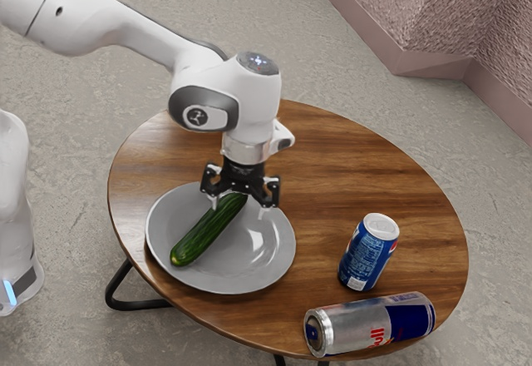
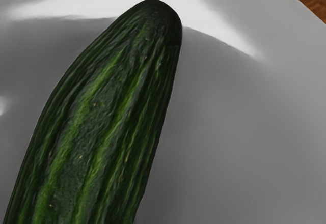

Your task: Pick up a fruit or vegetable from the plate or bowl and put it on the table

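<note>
Exterior view. Hand [image 1: 238,208] black, pointing down over the plate [image 1: 158,254]; its two fingers stand wide apart, with clear room between them. Nothing gripped. Cucumber [image 1: 204,237], dark green, lies on the grey plate: one end directly under the hand, at the gap between the fingers, the body running out from there toward the exterior view's lower left. Whether a finger brushes the skin, cannot tell. Arm [image 1: 133,37] white, coming in from the exterior view's upper left, wrist bent down above the hand.

Soda can [image 1: 369,254], blue, upright on the bench [image 1: 353,162], off to the exterior view's right of the hand and a little lower in that view. Larger can [image 1: 370,324], silver and blue with red lettering, lying on its side, farther from the hand than the soda can, near the round wooden bench's edge. Grey floor [image 1: 75,91] beyond.

Wrist view. Cucumber large and close beneath the hand, ridged, with lighter green streaks; its rounded end shows whole, plate surface on both sides of it. White glare on the plate beyond that tip. A corner of brown wood past the plate's rim.
</note>
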